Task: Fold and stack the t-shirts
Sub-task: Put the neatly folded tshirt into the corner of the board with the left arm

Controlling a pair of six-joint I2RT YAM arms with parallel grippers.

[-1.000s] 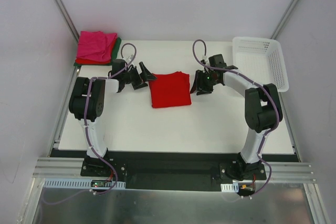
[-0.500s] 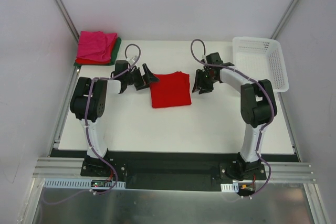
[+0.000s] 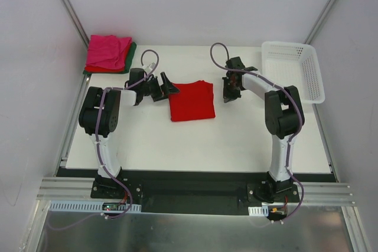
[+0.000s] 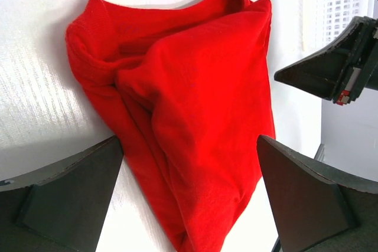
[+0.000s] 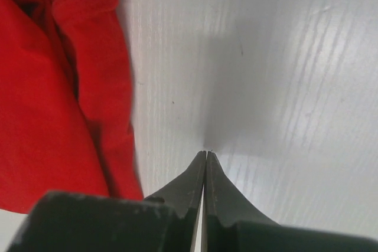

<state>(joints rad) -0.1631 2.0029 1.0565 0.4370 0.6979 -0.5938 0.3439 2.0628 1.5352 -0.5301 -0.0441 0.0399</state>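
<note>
Red t-shirt folded, lying flat in middle of table, between the two grippers. Left gripper just beside shirt's left edge, fingers spread wide, holding nothing (wrist view frames shirt between them). Right gripper near shirt's right edge, fingers pressed together, empty, tips low over bare table. Stack of folded shirts, pink on top, at far left corner. White basket at far right.
</note>
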